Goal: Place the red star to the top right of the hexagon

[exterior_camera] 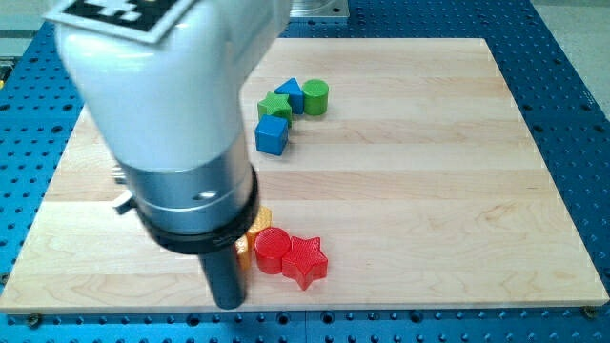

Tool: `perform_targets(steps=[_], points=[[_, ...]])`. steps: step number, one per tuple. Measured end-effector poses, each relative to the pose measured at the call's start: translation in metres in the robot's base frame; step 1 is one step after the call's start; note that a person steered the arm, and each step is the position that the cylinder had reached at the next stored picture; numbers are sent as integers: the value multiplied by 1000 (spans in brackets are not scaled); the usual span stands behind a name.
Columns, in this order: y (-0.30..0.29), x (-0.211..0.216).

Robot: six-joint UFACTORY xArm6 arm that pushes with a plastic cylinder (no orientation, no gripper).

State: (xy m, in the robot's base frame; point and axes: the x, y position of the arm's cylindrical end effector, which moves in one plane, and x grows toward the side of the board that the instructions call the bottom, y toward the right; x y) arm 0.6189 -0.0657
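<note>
The red star (305, 260) lies near the view's bottom, right of centre-left. It touches a red round block (271, 250) on its left. A yellow block (259, 224) shows behind the arm, just up and left of the red round block; its shape cannot be made out. My rod's visible lower end (229, 303) is just left of the red round block, at the board's bottom edge. The large arm body (162, 114) hides the view's left part of the board.
A group sits near the view's top centre: a blue cube (272, 136), a green star-like block (274, 107), a blue triangle-like block (291, 93) and a green cylinder (315, 97). The wooden board (429, 191) lies on a blue perforated table (581, 114).
</note>
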Motion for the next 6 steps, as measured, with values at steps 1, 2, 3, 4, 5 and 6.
perform_targets(steps=[1, 2, 3, 4, 5, 6], points=[[33, 0], [72, -1], [96, -6], [83, -37], [59, -66], [80, -54]])
